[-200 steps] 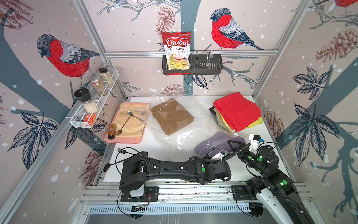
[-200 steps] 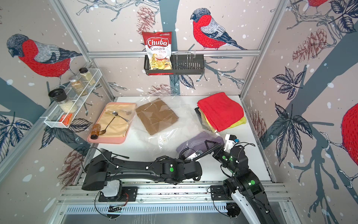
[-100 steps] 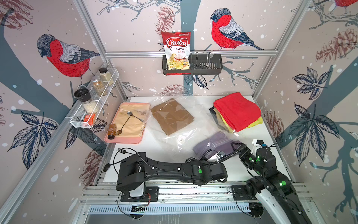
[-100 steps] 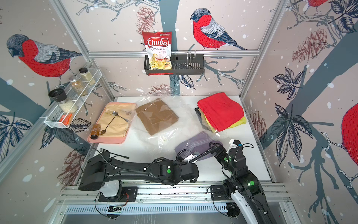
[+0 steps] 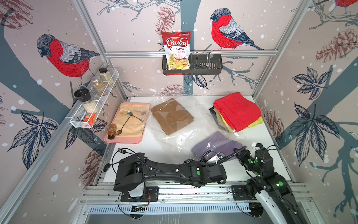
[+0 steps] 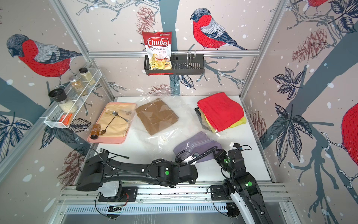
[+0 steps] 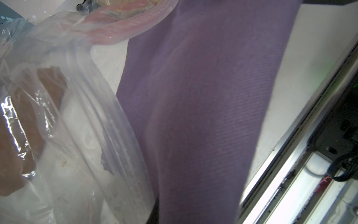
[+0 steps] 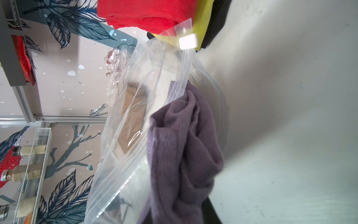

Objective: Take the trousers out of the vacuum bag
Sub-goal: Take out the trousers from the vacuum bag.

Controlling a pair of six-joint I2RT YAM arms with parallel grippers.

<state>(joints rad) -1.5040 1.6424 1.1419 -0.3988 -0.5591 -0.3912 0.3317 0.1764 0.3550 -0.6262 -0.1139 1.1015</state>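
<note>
Grippers are both clenching: the right gripper (image 5: 236,151) is gripping the purple trousers (image 5: 217,144) lying half out of the vacuum bag (image 5: 193,124), the left gripper (image 5: 212,156) is pinching them too; mustard-brown trousers (image 5: 171,116) are resting inside the bag.

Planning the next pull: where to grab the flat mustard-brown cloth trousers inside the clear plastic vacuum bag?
Try the near corner of the mustard-brown trousers, reaching into the vacuum bag through its mouth on the robot's side: they lie flat, diagonal, that corner nearest.
</note>
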